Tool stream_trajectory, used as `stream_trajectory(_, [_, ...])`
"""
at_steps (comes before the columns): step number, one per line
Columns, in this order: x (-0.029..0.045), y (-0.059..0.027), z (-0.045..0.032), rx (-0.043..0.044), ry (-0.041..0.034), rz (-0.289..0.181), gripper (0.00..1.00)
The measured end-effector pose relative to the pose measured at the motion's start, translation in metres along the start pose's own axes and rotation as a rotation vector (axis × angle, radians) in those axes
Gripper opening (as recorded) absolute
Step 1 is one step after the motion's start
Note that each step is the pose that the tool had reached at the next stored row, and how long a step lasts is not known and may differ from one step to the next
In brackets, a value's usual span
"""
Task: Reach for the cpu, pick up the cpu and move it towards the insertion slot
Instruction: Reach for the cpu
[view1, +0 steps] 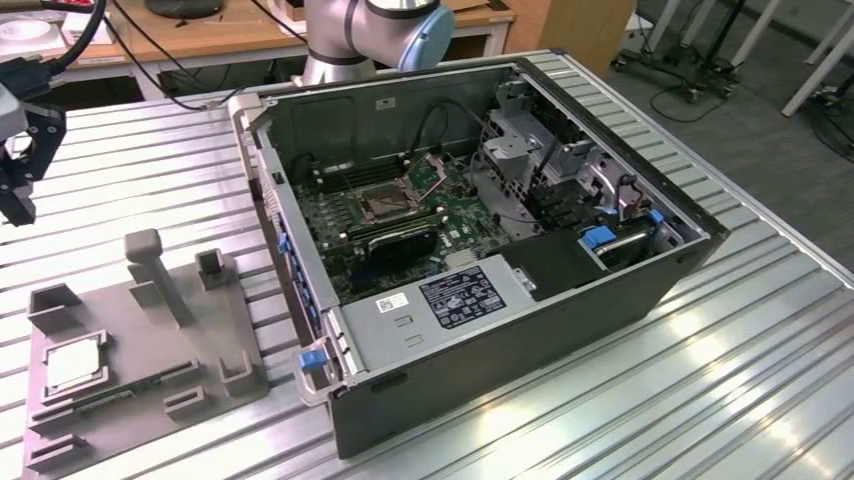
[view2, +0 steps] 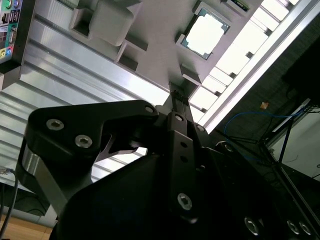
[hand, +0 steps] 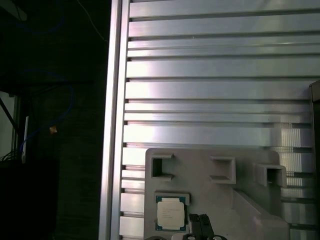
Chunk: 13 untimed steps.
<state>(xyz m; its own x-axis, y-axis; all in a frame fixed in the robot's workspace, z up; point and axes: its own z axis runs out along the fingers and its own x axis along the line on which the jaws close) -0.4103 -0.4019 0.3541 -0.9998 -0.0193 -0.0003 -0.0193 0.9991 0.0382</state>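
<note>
The cpu (view1: 74, 365), a small square chip with a pale metal top, lies flat in a recess of the grey fixture plate (view1: 134, 345) at the exterior view's lower left. Both wrist views show the cpu (view2: 206, 35) (hand: 170, 212) too. My gripper (view1: 16, 205) hangs at the exterior view's far left edge, well above the table and apart from the chip. Its dark fingers (hand: 199, 221) sit together with nothing between them, shut. The insertion slot (view1: 387, 205) is the square dark socket with a metal frame on the green motherboard inside the open computer case.
The open computer case (view1: 534, 330) lies on its side on the ribbed aluminium table (view1: 747, 380). Upright grey posts (view1: 154, 275) and brackets stand on the fixture plate. The table's edge (hand: 112, 125) runs close beside the plate, with dark floor and cables beyond.
</note>
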Motion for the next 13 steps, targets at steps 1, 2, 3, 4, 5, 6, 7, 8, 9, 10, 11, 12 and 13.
stream_trajectory(1, [0.0, 0.0, 0.0, 0.0, 0.0, 0.0, 0.11])
stream_trajectory(2, [0.0, 0.0, 0.0, 0.0, -0.0001, 0.0, 0.11])
stream_trajectory(3, [0.0001, 0.0, 0.0, 0.0, 0.0, 0.0, 0.11])
stream_trajectory(4, [0.0001, 0.0, 0.0, 0.0, 0.0, 0.0, 0.11])
stream_trajectory(5, [0.0001, 0.0, 0.0001, -0.0001, -0.0001, 0.0, 0.11])
stream_trajectory(6, [0.0001, 0.0, 0.0001, -0.0001, 0.0, 0.0, 0.11])
stream_trajectory(7, [0.0002, -0.0001, 0.0003, 0.0, -0.0001, 0.0, 0.11])
stream_trajectory(8, [0.0005, -0.0002, 0.0008, 0.0, -0.0002, 0.0, 0.11])
stream_trajectory(9, [0.0008, -0.0005, 0.0019, 0.0008, -0.0002, 0.0, 0.11])
stream_trajectory(10, [0.001, -0.0006, 0.0032, 0.0021, 0.0, 0.0, 0.11])
stream_trajectory(11, [0.0013, -0.0008, 0.0047, 0.0033, -0.0001, 0.0, 0.11])
stream_trajectory(12, [0.0019, -0.0009, 0.0062, 0.0044, 0.0, 0.0, 0.17])
stream_trajectory(13, [0.0028, -0.0012, 0.0076, 0.0055, 0.0, 0.0, 0.24])
